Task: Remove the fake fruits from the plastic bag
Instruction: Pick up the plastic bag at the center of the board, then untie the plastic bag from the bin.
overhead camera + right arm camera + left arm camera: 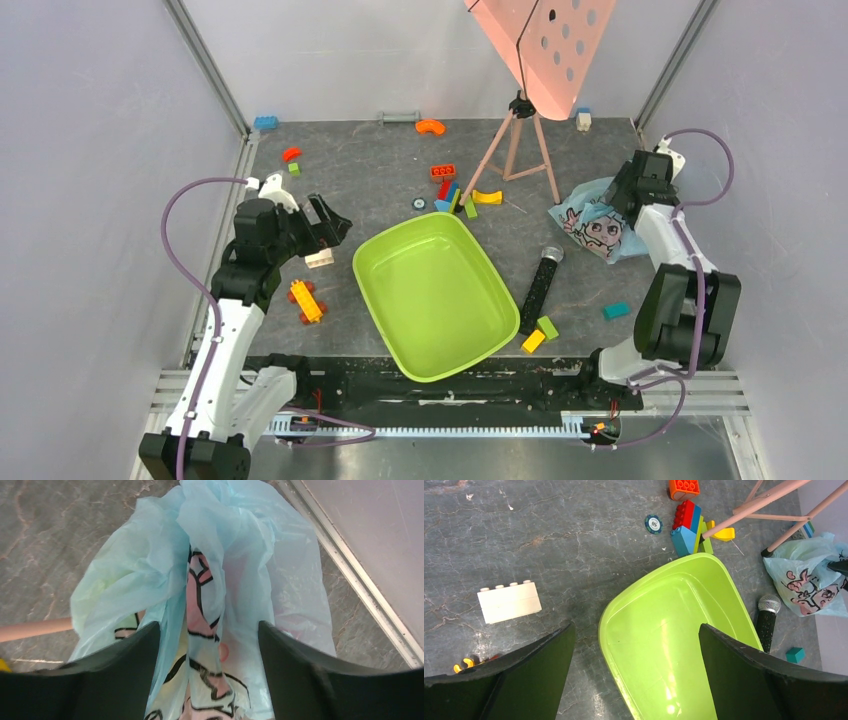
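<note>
The light-blue plastic bag (pixel 597 222) with cartoon prints lies crumpled at the right side of the table, near the wall. My right gripper (pixel 628 190) is down on its far end. In the right wrist view the gripper (pixel 209 650) is open, and a raised fold of the bag (pixel 225 555) stands loose in the gap between its fingers. The fake fruits are hidden; none shows outside the bag. My left gripper (pixel 330 222) hovers open and empty to the left of the lime-green tub (pixel 440 290), and in its own view the gripper (pixel 636 627) looks over the tub's left rim (pixel 674 595).
A black microphone (pixel 540 285) lies between tub and bag. A pink tripod (pixel 520 140) stands just behind the bag. Toy blocks are scattered about, among them a white one (pixel 509 601) and a stacked cluster (pixel 455 195). The enclosure's metal rail (pixel 350 580) runs right beside the bag.
</note>
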### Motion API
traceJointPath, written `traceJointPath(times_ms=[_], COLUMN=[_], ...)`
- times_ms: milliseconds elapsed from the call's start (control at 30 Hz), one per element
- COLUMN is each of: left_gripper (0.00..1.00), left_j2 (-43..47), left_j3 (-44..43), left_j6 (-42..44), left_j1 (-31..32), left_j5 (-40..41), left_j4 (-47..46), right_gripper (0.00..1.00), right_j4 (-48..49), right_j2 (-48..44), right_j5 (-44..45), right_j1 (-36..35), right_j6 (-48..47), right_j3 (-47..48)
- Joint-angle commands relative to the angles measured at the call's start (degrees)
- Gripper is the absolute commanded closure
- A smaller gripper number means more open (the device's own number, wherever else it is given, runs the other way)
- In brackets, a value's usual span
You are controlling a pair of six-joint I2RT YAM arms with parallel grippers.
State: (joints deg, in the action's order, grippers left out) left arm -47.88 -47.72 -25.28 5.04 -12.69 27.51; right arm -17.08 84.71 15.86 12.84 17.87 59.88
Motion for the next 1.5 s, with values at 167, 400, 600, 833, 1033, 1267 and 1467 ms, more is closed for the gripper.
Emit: traceJointPath(times_ms=[167,400,600,833,1033,1267,1467], left_gripper=[0.00,0.00,0.00,0.02,0.02,0.02,0.00], left_j2=[0.5,0.9,1.1,1.5,3.5,5.1,4.4], left_j3=[0.1,0.3,0.3,-3.0,-3.0,-4.4,-4.6], left_j6=[2.4,2.6,3.1,5.5,3.3,3.1,2.8], left_j1=[0.2,0.2,0.3,8.8,15.7,22.0,23.6], left_j5=[-2.5,-2.5,-5.0,3.2,2.9,1.9,-3.0], left_j4=[-1.8,-1.9,-2.7,-0.5,-3.3,-4.9,-8.2], right_gripper=[0.90,1.00,1.00,1.00,1.00,1.00,1.00], right_j4=[3.8,6.4,5.1,1.0,-2.9,-1.9,-0.8], right_j2=[0.9,-7.7,-16.6,-25.3,-31.2,-36.1,-38.8], right_j5=[2.2,-2.2,-6.0,-6.1,-8.6,-23.9,-30.7], right_j1=[0.5,0.4,-0.5,-8.7,-16.6,-23.6,-32.0], right_j6=[4.0,2.8,1.1,-0.4,-0.4,-2.0,-4.0], right_j3=[1.0,-2.6,-3.1,-2.8,-2.7,-5.7,-7.6])
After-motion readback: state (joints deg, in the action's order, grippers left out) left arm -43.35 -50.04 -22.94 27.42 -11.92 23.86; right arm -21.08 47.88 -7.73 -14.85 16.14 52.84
